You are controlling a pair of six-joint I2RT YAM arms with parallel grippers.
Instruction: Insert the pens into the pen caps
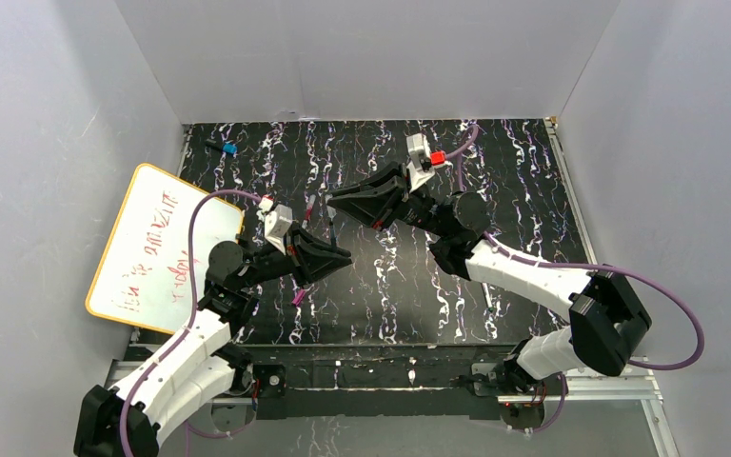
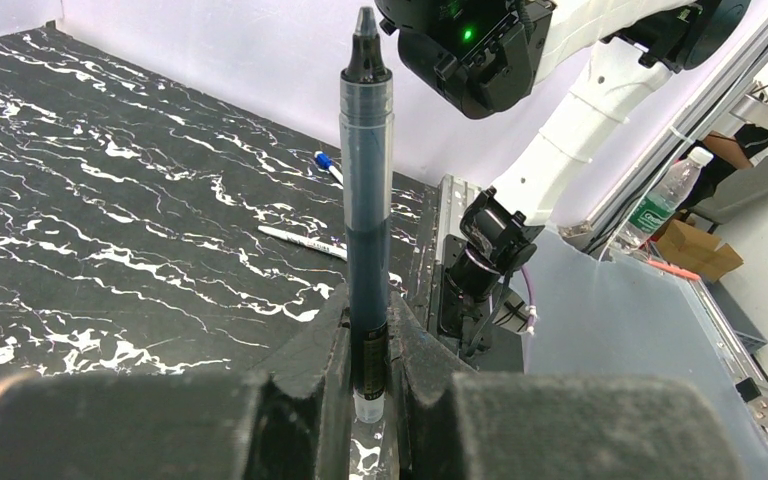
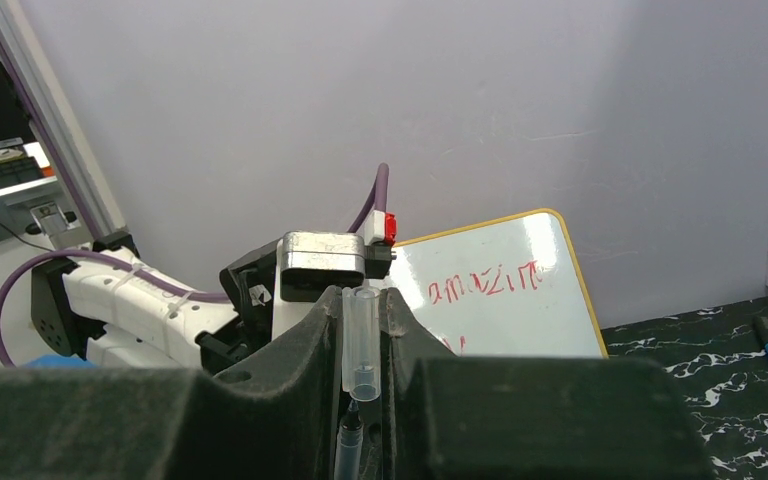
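My left gripper (image 2: 370, 312) is shut on a dark-barrelled pen (image 2: 368, 180), gripping its lower end so that the pointed tip stands up toward the right arm. Facing it, my right gripper (image 3: 365, 300) is shut on a clear greyish pen cap (image 3: 362, 340). The cap's open mouth faces the pen tip (image 3: 349, 428), which sits just below it with a small gap. From above, the left gripper (image 1: 341, 255) and the right gripper (image 1: 335, 202) meet over the mat's middle. A magenta pen cap (image 1: 298, 297) lies on the mat near the left arm. A white pen (image 2: 300, 241) lies near the mat's front edge.
A whiteboard (image 1: 152, 243) with red writing leans at the left edge of the black marbled mat (image 1: 514, 181). A short black object with a blue tip (image 1: 227, 149) lies at the far left corner. A blue-ended item (image 2: 326, 164) lies beyond the white pen. White walls enclose the mat.
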